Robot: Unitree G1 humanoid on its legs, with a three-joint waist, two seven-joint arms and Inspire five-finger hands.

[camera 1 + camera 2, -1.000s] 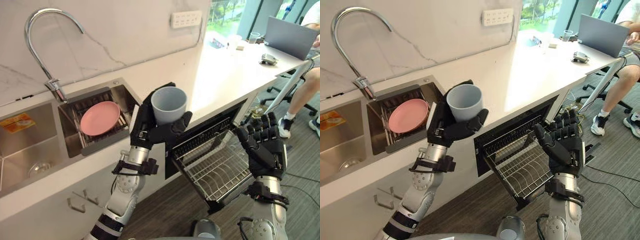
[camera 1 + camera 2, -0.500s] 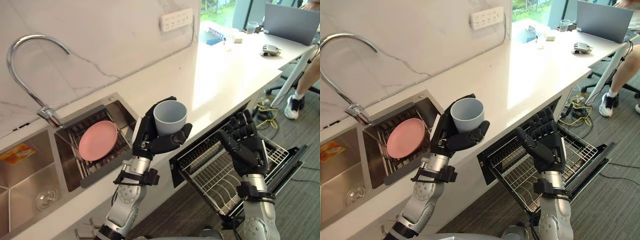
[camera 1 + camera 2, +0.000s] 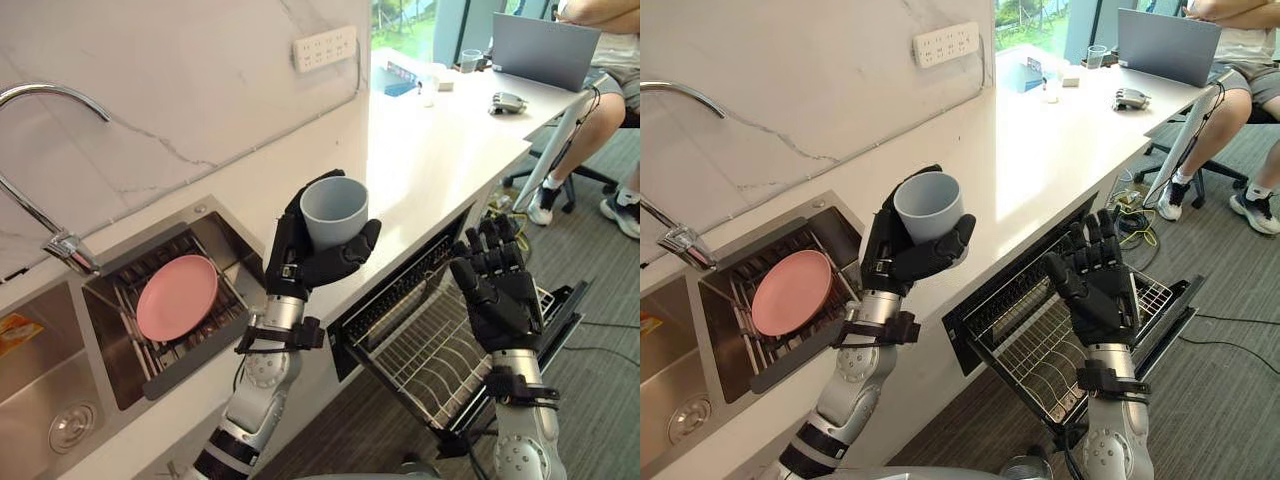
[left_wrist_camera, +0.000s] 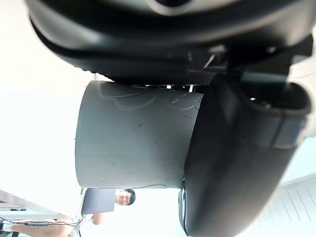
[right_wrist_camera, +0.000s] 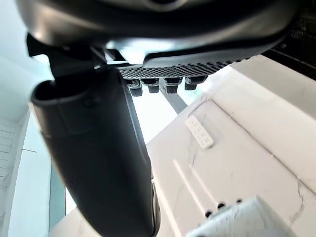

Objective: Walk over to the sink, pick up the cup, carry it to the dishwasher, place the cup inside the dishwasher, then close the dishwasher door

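Gripping cup (image 3: pixel 335 211) upright, left hand (image 3: pixel 300 255) raised.

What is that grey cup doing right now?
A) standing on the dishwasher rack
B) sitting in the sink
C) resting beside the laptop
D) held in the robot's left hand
D: the left hand has its fingers and thumb curled round the cup, holding it upright and mouth up over the counter.

A smooth, matt grey cup (image 3: pixel 335 208) rests against the matt black plastic of my left hand (image 3: pixel 300 265). Around them are a glossy white countertop (image 3: pixel 430 160), a brushed-steel sink (image 3: pixel 30 385) and a shiny metal-wire dishwasher rack (image 3: pixel 430 350).
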